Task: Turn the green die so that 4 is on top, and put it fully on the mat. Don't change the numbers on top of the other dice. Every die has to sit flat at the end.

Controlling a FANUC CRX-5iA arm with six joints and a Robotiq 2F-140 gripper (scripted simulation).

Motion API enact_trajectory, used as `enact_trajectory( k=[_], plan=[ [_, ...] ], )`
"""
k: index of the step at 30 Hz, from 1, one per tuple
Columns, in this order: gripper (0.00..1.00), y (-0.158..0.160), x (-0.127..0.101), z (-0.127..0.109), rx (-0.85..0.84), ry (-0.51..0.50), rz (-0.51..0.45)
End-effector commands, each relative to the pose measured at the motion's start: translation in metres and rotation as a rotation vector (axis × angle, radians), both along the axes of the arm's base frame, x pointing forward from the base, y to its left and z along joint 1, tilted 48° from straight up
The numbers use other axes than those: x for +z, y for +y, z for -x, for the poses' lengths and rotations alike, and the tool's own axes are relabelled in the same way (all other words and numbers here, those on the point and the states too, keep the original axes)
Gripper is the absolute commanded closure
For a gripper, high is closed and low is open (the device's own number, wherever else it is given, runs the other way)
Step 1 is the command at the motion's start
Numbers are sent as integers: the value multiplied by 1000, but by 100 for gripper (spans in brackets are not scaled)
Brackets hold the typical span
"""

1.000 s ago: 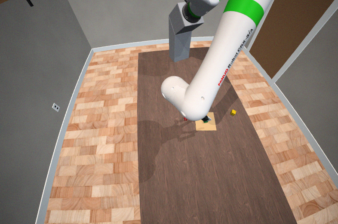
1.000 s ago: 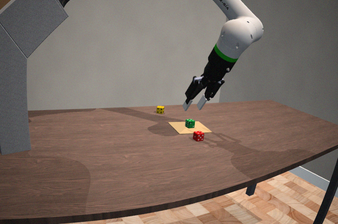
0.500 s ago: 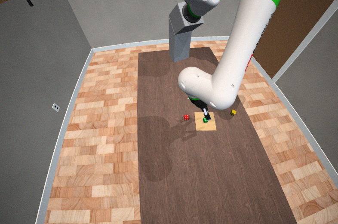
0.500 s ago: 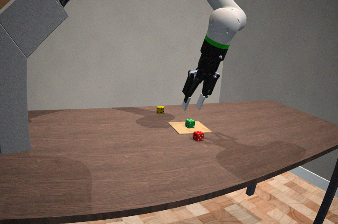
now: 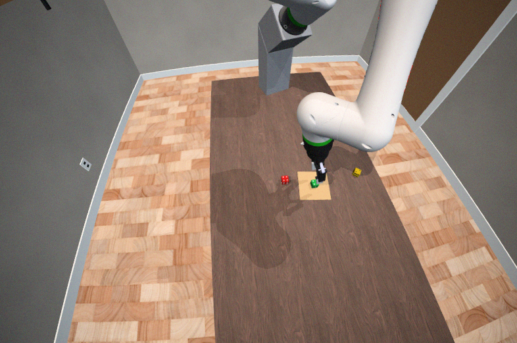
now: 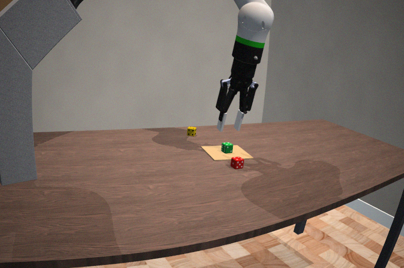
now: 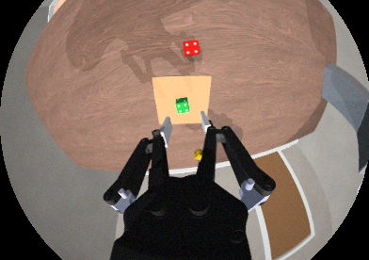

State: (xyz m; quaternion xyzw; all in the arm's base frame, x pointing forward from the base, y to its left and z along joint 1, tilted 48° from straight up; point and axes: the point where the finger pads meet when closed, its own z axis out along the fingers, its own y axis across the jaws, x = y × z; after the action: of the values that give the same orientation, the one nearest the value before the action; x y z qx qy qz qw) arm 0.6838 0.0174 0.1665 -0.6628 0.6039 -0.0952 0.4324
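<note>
From the top view my arm covers part of the table (image 5: 250,247) and the gripper (image 6: 230,125) hides the far edge of the green die (image 6: 226,147), so I rely on the exterior view. Nearest me there, the red die (image 6: 237,162) sits on bare wood just beside the near corner of the mat (image 6: 213,153); its top appears to show 4 pips in the wrist view. Behind it, the green die lies flat, fully on the mat, away from every edge; its top pips are too small for me to count. The gripper hangs above and slightly behind it, fingers partly open, gripping nothing, tilted a little. The yellow die (image 6: 191,130) sits farther back, well apart. The arm reads "Robot CRX-5iA", its first word cut off.
</note>
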Motion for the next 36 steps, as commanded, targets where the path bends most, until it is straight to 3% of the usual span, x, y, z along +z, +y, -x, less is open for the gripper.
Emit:
enact_trajectory(
  k=[1, 9, 19, 20, 36],
  plan=[
    [54, -4, -11, 5, -44, 39, 45],
    [54, -3, -5, 3, -150, 38, 153],
    [54, 8, 8, -1, -167, 11, 171],
    [0, 8, 8, -1, -167, 11, 171],
    [0, 8, 8, -1, -167, 11, 171]
  ],
)
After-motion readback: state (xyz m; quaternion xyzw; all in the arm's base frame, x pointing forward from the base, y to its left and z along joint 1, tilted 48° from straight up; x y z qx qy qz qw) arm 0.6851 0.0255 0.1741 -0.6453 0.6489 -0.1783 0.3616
